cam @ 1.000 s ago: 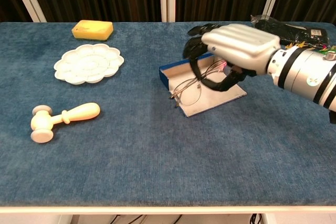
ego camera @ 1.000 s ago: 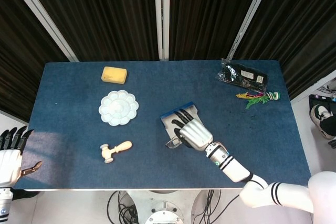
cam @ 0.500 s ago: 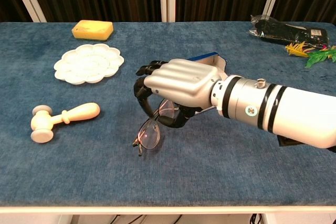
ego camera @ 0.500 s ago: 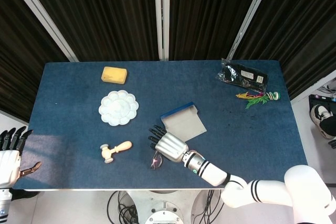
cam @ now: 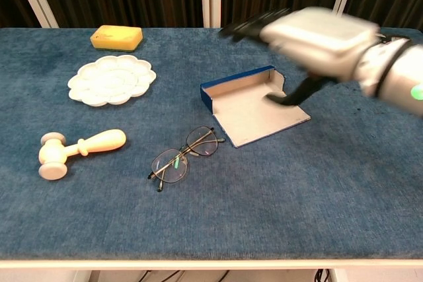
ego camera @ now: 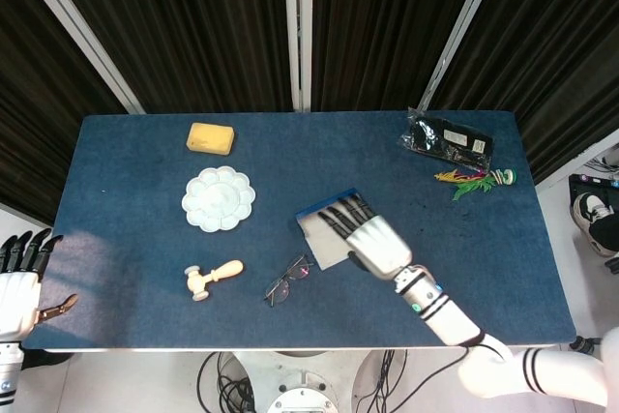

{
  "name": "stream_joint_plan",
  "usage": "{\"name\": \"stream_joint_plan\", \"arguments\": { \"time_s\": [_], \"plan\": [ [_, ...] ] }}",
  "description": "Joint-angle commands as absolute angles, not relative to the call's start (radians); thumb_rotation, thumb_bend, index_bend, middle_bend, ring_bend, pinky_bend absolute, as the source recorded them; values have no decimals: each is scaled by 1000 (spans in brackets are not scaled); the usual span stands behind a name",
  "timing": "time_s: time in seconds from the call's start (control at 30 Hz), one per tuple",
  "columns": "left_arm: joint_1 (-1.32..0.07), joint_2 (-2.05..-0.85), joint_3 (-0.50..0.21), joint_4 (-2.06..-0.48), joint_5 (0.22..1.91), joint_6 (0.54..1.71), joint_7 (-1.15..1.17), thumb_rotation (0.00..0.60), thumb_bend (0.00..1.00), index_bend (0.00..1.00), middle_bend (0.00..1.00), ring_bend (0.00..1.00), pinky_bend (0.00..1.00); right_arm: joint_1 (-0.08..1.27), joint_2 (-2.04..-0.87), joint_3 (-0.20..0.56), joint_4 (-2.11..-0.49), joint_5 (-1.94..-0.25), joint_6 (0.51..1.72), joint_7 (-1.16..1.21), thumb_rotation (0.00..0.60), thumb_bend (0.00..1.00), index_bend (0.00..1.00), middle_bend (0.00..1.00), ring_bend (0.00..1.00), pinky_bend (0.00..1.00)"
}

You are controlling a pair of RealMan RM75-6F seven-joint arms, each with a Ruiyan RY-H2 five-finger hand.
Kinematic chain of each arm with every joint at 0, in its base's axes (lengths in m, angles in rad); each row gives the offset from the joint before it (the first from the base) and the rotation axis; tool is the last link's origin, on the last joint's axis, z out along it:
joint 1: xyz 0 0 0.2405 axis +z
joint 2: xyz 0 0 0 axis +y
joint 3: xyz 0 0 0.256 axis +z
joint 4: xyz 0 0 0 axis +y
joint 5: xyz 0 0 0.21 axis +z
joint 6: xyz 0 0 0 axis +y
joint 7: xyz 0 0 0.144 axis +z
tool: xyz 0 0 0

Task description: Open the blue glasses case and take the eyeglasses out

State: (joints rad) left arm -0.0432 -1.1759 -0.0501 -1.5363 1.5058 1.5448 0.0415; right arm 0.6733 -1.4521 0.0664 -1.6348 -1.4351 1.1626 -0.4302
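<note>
- Hovering over the open blue glasses case [cam: 254,105], our right hand [ego camera: 372,239] holds nothing, its dark fingers [ego camera: 340,216] spread apart and stretched out over the case's blue far edge in the head view.
- In the chest view we see this hand [cam: 317,34] blurred, raised above the case, with one dark digit pointing down toward the pale inner floor by the case's right end; whether it touches we cannot tell.
- We see the case lying flat near the middle of the blue table [ego camera: 135,229], its lid folded out so the pale lining faces up and a low blue wall stands along its far side.
- We find the eyeglasses [cam: 182,161] out of the case, resting on the cloth just beside its near left corner, thin dark frame, both lenses flat toward the tabletop, touched by neither hand.
- Our left hand [ego camera: 17,282] sits off the table's left front corner, fingers pointing forward and apart, gripping nothing.
- We note a small wooden mallet [cam: 78,149] left of the eyeglasses, lying on its side.
- We note a white flower-shaped palette [cam: 111,79] behind the mallet, and a yellow sponge [cam: 116,37] further back still.
- At the far right corner we see a black plastic packet [ego camera: 448,139], with a bright feathered toy [ego camera: 474,180] just in front of it.
</note>
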Motion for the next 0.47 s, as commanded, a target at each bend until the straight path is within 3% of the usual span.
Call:
{"name": "stream_joint_plan", "arguments": {
  "time_s": [0.03, 0.23, 0.47],
  "plan": [
    [-49, -1177, -51, -1534, 1507, 1539, 42, 600, 37, 146, 65, 0, 0, 490, -1285, 13, -1723, -1474, 1388, -377, 600, 286, 0, 116, 0, 0],
    [-62, -1179, -53, -1530, 1505, 1519, 41, 600, 36, 146, 65, 0, 0, 295, -1188, -57, -1704, -1501, 1590, -233, 600, 292, 0, 92, 0, 0],
    [-61, -1186, -48, -1529, 1500, 1515, 49, 600, 36, 146, 65, 0, 0, 187, -1122, -98, -1673, -1502, 1631, -80, 600, 301, 0, 59, 0, 0]
  ]
}}
